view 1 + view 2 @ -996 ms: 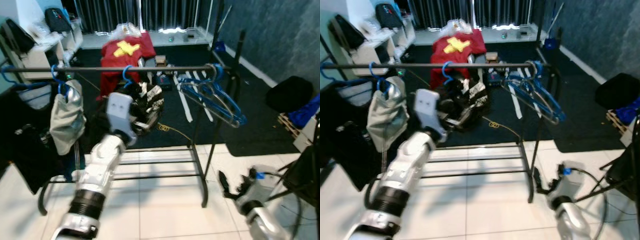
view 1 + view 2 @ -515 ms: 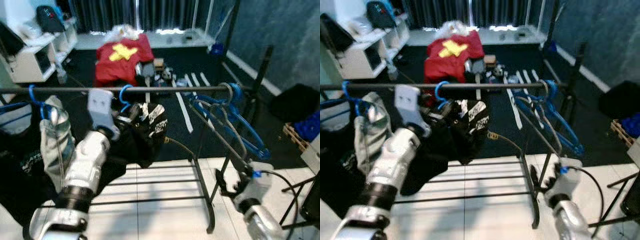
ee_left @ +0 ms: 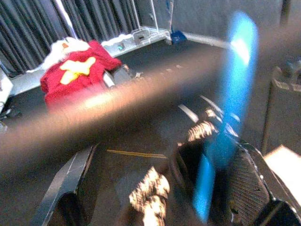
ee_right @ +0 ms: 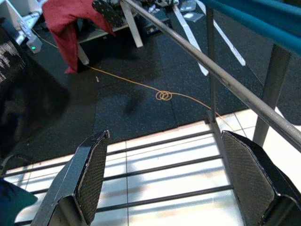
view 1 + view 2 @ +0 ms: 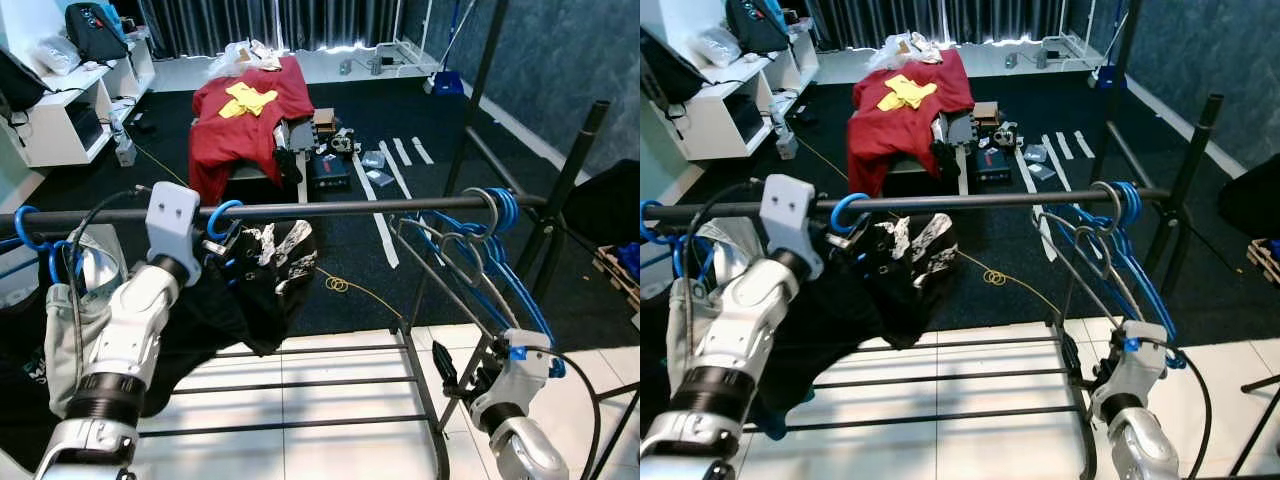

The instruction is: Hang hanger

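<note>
In the left eye view a dark rail (image 5: 330, 208) runs across a clothes rack, and the left tool (image 5: 212, 247) is raised just under it, its silver arm reaching up from the lower left. Beside that tool a blue hanger (image 5: 222, 215) has its hook over the rail, and a black garment with white print (image 5: 262, 275) hangs from it down toward the white tiled floor (image 5: 320, 440). A bundle of bare blue and grey hangers (image 5: 480, 255) hangs near the rail's right end, well apart from the garment. The right tool (image 5: 455, 380) sits low beside the rack's right leg. A red cloth with a yellow mark (image 5: 243, 115) lies draped over a low stand on the dark carpet beyond the rack. In the right eye view the same hook (image 5: 848, 210) sits on the rail just beside the left arm's grey wrist block (image 5: 788, 215). In the left wrist view the rail passes close and blurred, and the blue hanger (image 3: 225, 117) runs down between the left tool's two black fingers (image 3: 256, 181), which are spread on either side of it; whether they touch it I cannot tell. In the right wrist view the right tool's fingers (image 4: 89, 174) stand spread wide with nothing between them, above the rack's lower bars (image 4: 155, 172) and an orange cord (image 4: 164, 95).
</note>
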{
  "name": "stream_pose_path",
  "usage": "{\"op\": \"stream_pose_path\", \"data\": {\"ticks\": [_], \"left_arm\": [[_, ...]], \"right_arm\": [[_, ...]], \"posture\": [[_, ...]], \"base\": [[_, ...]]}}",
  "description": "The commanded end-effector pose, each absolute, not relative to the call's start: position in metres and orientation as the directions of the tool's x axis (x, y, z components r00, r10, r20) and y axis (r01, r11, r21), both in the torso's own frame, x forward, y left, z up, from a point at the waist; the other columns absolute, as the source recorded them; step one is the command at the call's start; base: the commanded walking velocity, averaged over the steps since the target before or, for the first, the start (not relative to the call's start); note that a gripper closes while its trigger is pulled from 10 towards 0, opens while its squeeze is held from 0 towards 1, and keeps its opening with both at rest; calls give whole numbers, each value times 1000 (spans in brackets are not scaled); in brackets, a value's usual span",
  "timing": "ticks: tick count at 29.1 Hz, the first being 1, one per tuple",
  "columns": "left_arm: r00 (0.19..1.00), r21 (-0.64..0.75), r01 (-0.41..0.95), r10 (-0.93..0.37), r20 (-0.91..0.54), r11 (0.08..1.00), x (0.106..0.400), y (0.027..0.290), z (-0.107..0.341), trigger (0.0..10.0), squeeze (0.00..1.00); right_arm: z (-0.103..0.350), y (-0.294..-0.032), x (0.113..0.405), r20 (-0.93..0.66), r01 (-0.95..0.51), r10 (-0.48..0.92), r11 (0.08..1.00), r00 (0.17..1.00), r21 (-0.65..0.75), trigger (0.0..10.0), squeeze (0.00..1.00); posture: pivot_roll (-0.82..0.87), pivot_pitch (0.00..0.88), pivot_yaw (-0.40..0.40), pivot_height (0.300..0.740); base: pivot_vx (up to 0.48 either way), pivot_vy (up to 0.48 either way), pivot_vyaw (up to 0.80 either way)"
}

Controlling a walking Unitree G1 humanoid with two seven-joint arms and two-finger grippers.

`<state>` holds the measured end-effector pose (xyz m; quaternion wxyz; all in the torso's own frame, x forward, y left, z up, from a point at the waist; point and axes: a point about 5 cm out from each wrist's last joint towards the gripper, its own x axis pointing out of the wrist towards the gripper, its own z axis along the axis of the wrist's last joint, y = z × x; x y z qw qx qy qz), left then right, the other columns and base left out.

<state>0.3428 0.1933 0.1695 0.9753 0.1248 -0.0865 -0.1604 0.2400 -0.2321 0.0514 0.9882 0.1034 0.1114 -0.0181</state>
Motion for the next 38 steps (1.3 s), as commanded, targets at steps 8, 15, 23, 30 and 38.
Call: {"op": "stream_pose_path", "data": {"ticks": [8, 15, 23, 30, 38], "left_arm": [[905, 361, 392, -426, 16, 846, 340, 194, 158, 10000, 0], [855, 374, 513, -500, -138, 773, 336, 191, 138, 10000, 0], [843, 379, 537, -478, -246, 753, 335, 185, 117, 10000, 0], [867, 374, 498, -443, -228, 782, 340, 190, 123, 0, 0], [894, 353, 447, -426, -141, 822, 347, 200, 142, 0, 0]], "right_arm": [[49, -229, 239, -232, 61, -11, 977, 973, 206, 10000, 0], [49, -230, 238, -230, 74, -24, 975, 973, 211, 10000, 0], [49, -231, 238, -229, 80, -31, 975, 973, 206, 10000, 0], [49, -231, 238, -230, 86, -38, 976, 972, 201, 10000, 0], [50, -230, 240, -225, 85, -38, 976, 974, 203, 10000, 0]], "posture": [[-133, 0, 30, 740], [-129, 0, 32, 740], [-141, 0, 34, 740], [-140, 0, 35, 740], [-135, 0, 35, 740]], "base": [[0, 0, 0], [0, 0, 0], [0, 0, 0], [0, 0, 0], [0, 0, 0]]}}
